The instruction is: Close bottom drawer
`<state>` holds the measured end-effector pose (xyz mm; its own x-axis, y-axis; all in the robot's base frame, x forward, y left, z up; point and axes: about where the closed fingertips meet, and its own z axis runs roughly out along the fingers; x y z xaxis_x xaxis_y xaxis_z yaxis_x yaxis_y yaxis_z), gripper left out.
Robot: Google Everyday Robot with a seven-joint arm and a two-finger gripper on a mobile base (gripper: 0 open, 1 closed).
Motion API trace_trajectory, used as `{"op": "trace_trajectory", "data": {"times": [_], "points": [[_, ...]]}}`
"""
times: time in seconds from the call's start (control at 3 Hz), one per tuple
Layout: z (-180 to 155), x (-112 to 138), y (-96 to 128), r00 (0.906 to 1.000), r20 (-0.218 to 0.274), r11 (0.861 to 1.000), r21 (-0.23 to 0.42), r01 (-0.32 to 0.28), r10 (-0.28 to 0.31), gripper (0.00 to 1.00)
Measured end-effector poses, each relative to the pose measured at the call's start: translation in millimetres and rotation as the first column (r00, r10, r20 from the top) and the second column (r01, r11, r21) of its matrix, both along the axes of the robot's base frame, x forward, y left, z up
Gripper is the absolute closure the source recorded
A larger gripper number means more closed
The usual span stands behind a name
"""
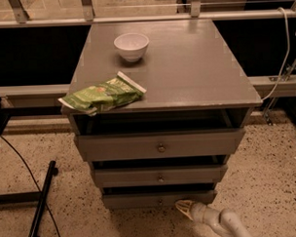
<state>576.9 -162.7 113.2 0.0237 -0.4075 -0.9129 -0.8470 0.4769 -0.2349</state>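
The bottom drawer (141, 199) is the lowest of three grey-brown drawers in the cabinet. Its shallow front stands a little out from the cabinet, with a dark gap above it and a small round knob (159, 201) at its middle. My gripper (182, 206) is low at the bottom right, its pale tip right at the drawer's front, just right of the knob. The white arm runs off towards the lower right corner.
The middle drawer (160, 176) and the top drawer (160, 146) also stand out a little. On the cabinet top (195, 70) are a white bowl (131, 46) and a green snack bag (101, 95). A black stand (41, 202) and cable lie on the speckled floor at left.
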Motion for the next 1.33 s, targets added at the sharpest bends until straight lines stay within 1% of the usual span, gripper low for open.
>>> {"op": "trace_trajectory", "data": {"times": [0.33, 0.67, 1.0, 1.33], "points": [[2, 2, -6, 0.9999, 0.009, 1.000, 0.007, 0.004, -0.004, 1.00], [5, 5, -13, 0.9993, 0.007, 0.999, 0.011, 0.038, -0.038, 1.00], [9, 10, -20, 0.9958, -0.003, 0.996, 0.013, 0.091, -0.091, 1.00], [12, 15, -24, 0.9915, -0.018, 0.991, 0.019, 0.129, -0.129, 1.00]]}}
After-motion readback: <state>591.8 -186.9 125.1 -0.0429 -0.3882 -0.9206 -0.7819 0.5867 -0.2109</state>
